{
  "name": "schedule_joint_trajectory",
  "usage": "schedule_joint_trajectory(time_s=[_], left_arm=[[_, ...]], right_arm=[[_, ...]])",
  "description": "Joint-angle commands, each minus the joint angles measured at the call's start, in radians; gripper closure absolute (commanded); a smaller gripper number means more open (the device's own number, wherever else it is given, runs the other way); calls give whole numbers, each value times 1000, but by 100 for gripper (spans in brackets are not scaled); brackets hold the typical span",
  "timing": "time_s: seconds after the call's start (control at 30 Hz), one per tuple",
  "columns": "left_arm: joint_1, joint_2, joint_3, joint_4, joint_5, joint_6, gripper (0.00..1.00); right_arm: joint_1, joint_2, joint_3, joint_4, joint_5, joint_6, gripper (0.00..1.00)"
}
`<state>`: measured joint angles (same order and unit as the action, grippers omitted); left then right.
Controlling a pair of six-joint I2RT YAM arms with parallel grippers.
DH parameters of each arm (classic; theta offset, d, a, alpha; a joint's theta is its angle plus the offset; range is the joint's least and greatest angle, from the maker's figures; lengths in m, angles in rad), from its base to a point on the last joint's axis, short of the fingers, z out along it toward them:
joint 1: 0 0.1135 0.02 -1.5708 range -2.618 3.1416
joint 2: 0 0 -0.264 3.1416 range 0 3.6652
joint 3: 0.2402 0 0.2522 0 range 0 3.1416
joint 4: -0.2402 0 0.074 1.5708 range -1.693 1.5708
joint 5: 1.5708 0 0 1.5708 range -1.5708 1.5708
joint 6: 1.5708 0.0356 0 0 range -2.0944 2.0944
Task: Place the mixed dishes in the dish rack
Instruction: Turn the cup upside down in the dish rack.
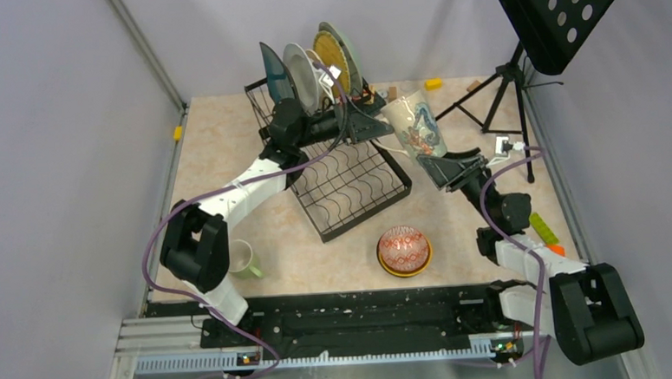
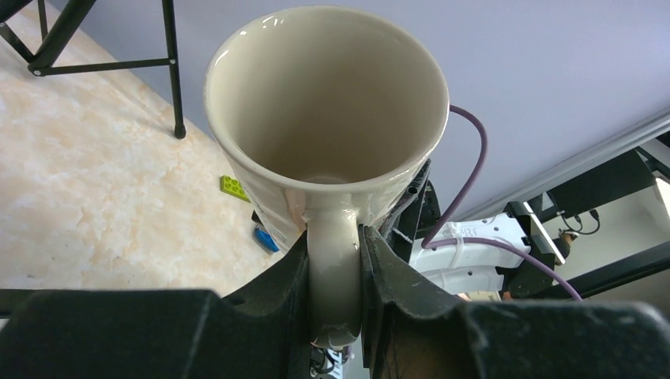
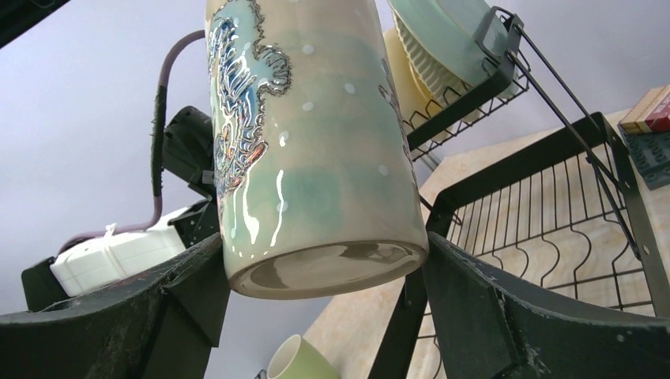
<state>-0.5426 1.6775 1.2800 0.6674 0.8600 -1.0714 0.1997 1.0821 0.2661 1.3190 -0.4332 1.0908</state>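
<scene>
The green mug (image 1: 248,262) and stacked bowls (image 1: 403,248) sat near the counter (image 1: 218,152) edge. Farther on, the left gripper (image 2: 336,268) pinched the cream mug (image 2: 324,103) by its handle, in the air just off the right edge of the dish rack (image 1: 350,189). The right gripper (image 3: 324,253) held its jaws wide beside the mug's bottom; squeezing or not, I could not tell. Plates (image 1: 304,69) stood at the back.
</scene>
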Motion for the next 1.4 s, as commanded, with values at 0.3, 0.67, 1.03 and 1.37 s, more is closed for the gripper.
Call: schedule_joint_trajectory(time_s=[0.3, 0.67, 1.03, 1.37], left_arm=[[-1, -76, -12, 237, -26, -69, 100], [-2, -73, -22, 263, -38, -82, 100], [0, -89, -53, 185, -50, -4, 88], [2, -116, -83, 72, -72, 89, 78]], right_arm=[[-3, 23, 78, 131, 20, 21, 13], [-3, 64, 111, 152, -30, 57, 44], [-3, 4, 157, -11, -78, 27, 81], [-2, -12, 163, -87, -104, 11, 100]])
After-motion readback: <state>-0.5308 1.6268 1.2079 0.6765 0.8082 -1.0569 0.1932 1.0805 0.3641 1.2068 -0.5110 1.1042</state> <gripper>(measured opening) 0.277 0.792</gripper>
